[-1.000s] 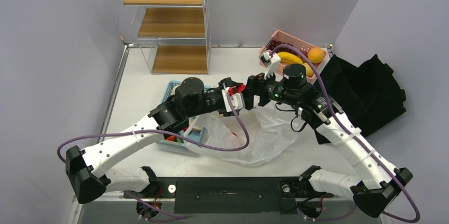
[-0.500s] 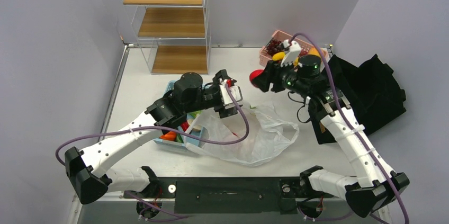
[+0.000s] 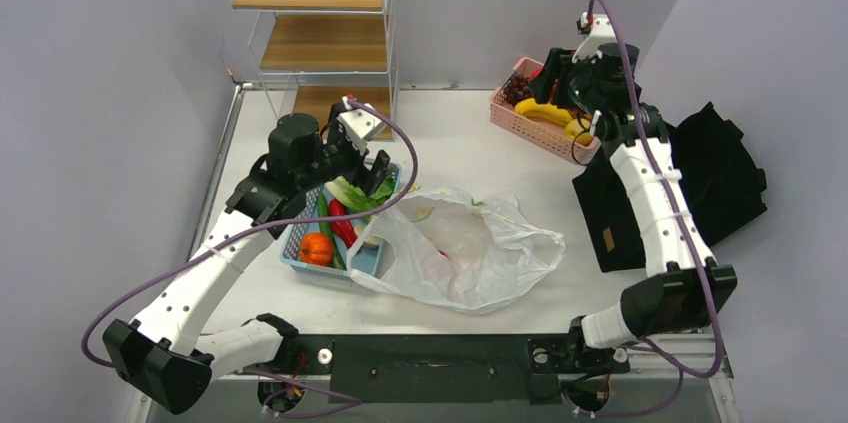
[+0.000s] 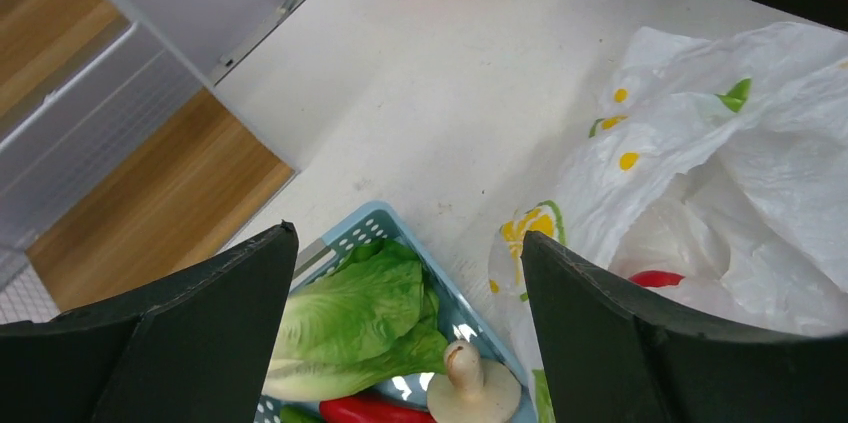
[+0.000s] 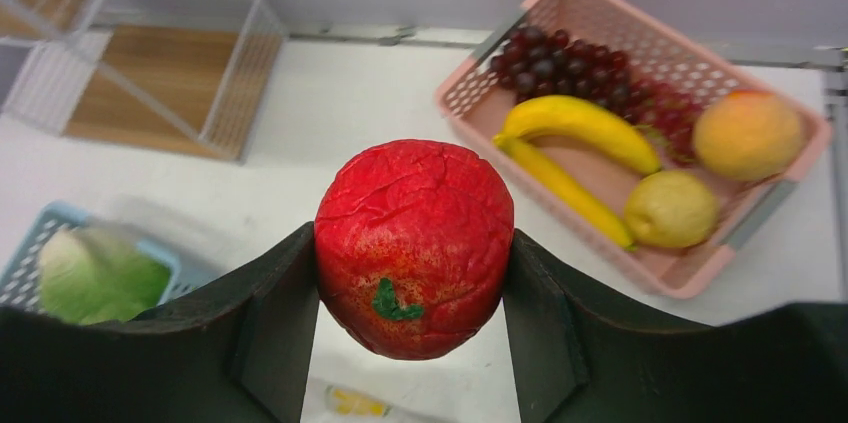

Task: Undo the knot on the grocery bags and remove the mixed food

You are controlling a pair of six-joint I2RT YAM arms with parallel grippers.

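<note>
Right wrist view settles it: your right gripper (image 5: 412,288) is clamped on a red tomato (image 5: 413,233), one finger on each flank. It hangs above the far right of the table, near the pink basket (image 5: 478,78) with the banana (image 5: 575,123) and grapes (image 5: 590,63).

You have it well, I'd say. That tomato looks firm and round, so it should bear a squeeze, but it will roll if you let go from a height. Hold it across its widest part, as the fingers sit now.

Your left gripper (image 4: 407,243) is spread wide with nothing between the fingers. It is above the far corner of the blue basket (image 4: 390,215), where the lettuce (image 4: 355,308) and mushroom (image 4: 470,383) lie. The grocery bag (image 3: 470,253) lies slumped mid-table, touching the blue basket's right side. Its mouth is loose, so the knot looks undone to me.

Mind that bag: the film is thin, limp and likely slippery, with almost no weight of its own. A red item (image 4: 655,278) shows through it. You'd do better to pinch a handle loop or the rim of the mouth than the middle, where you'd trap the food. Hold the mouth open with one arm and reach in with the other.
</note>
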